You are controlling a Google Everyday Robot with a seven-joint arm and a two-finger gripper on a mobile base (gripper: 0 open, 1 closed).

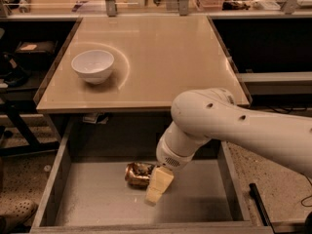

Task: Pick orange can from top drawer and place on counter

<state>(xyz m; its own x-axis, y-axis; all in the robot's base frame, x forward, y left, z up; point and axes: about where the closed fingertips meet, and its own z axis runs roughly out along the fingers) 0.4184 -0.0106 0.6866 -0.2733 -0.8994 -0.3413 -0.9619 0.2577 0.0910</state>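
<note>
The orange can [138, 174] lies on its side on the grey bottom of the open top drawer [97, 199], near the middle. My gripper [157, 186] reaches down into the drawer from the white arm and sits right against the can's right end, covering part of it. The beige counter [161, 52] lies above and behind the drawer.
A white bowl [92, 66] stands on the counter's left part. My white arm [234, 126] crosses over the drawer's right side. The drawer's low side walls [54, 184] frame the can. Shelving and clutter stand at the far back, and a dark rack at the left.
</note>
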